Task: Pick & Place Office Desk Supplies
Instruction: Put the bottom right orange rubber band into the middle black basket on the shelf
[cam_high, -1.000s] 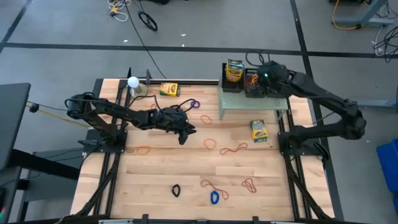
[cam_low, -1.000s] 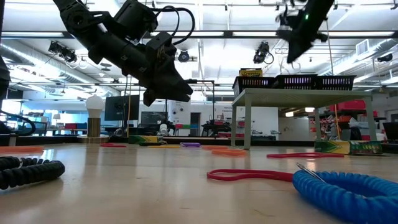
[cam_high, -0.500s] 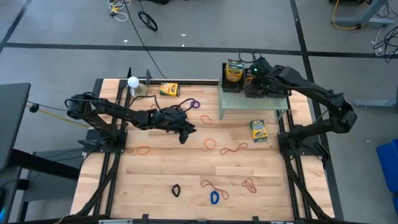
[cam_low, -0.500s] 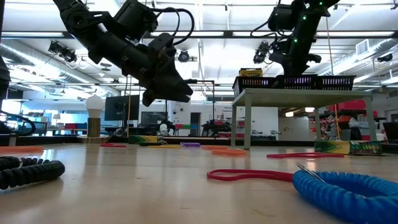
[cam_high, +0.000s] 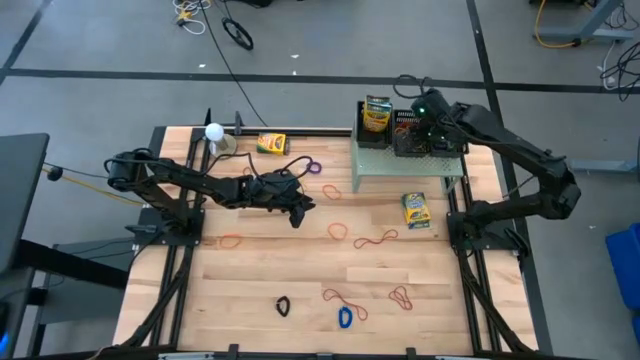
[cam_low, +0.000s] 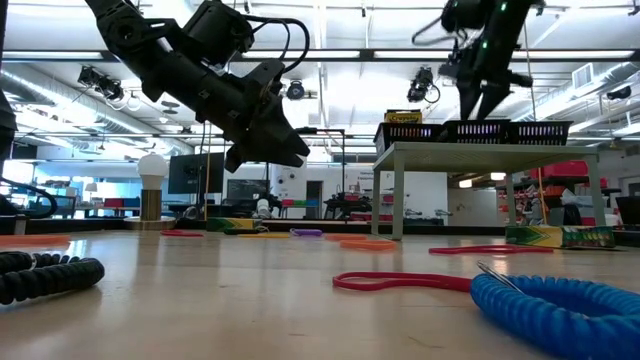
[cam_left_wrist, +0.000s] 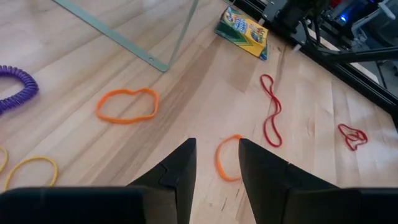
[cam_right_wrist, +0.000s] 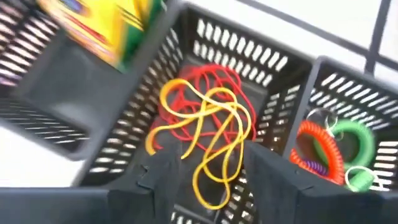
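My right pincer (cam_high: 418, 112) hangs over the middle black mesh tray (cam_right_wrist: 273, 93) on the pale green shelf (cam_high: 372, 157), its fingers spread with nothing between them. Under it, in that tray, lies a tangle of yellow and red rubber bands (cam_right_wrist: 208, 118). I judge this is the drop step: a band seems delivered and let go. The neighbouring tray holds coiled orange, green and purple loops (cam_right_wrist: 336, 146), and a crayon box (cam_high: 377, 113) stands in the tray on the other side.

My left pincer (cam_left_wrist: 214, 163) hovers above the tabletop (cam_high: 250, 280) with its fingers apart and empty, just short of an orange rubber band (cam_left_wrist: 225, 155). Another orange loop (cam_left_wrist: 126, 104) and a red one (cam_left_wrist: 270, 117) lie near. Next I should move the left pincer forward and down so one finger lands inside the loop, then close on the thin band. A second crayon box (cam_high: 416, 210) waits beside the shelf.
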